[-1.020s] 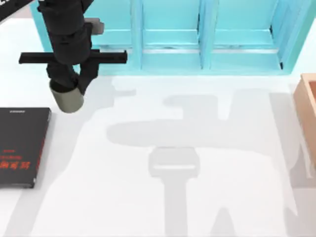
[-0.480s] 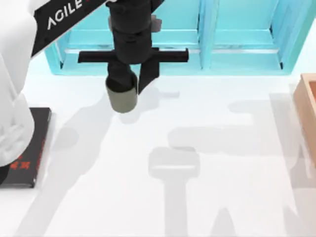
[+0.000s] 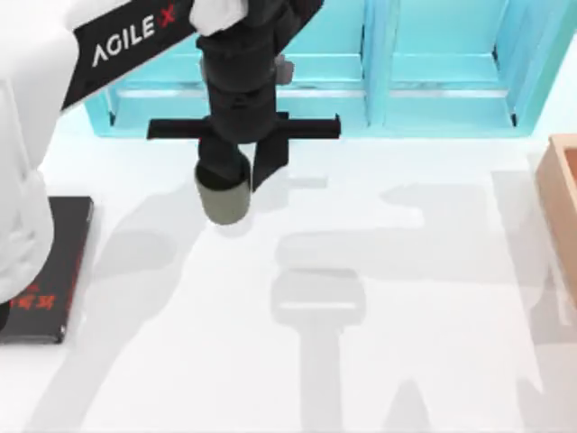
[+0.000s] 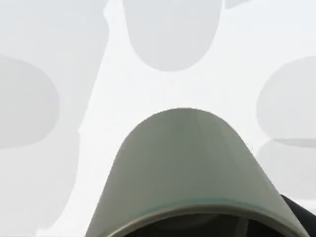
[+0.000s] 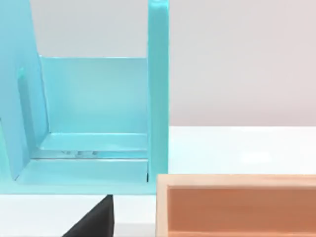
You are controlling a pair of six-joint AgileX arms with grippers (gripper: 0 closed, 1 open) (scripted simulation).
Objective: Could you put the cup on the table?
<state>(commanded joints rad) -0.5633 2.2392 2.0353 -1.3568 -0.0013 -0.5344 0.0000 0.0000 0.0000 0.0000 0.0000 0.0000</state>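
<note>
My left gripper (image 3: 236,171) hangs over the back left part of the table (image 3: 406,361), just in front of the turquoise shelf (image 3: 379,81), and it is pinching the cup (image 3: 223,197). From above, my 2 dark fingers (image 3: 267,162) come down on the cup's upper end, and the olive-green body sticks out below them toward the camera. The cup's shadow falls on the white surface just beside it, to the right. I cannot tell from above whether the cup's base touches the table.

In my left wrist view the cup (image 4: 190,170) looms close, its rim nearest the lens and its rounded far end pointing out over the bare white tabletop (image 4: 148,89), which is crossed by soft grey shadows.

A black book (image 3: 50,280) with red lettering lies flat at the table's left edge, partly hidden under my white left arm (image 3: 22,180). A wooden box (image 3: 561,198) sits at the right edge.

My right wrist view looks toward 1 end of the shelf (image 5: 94,118), with the wooden box (image 5: 237,205) standing just in front of it.
</note>
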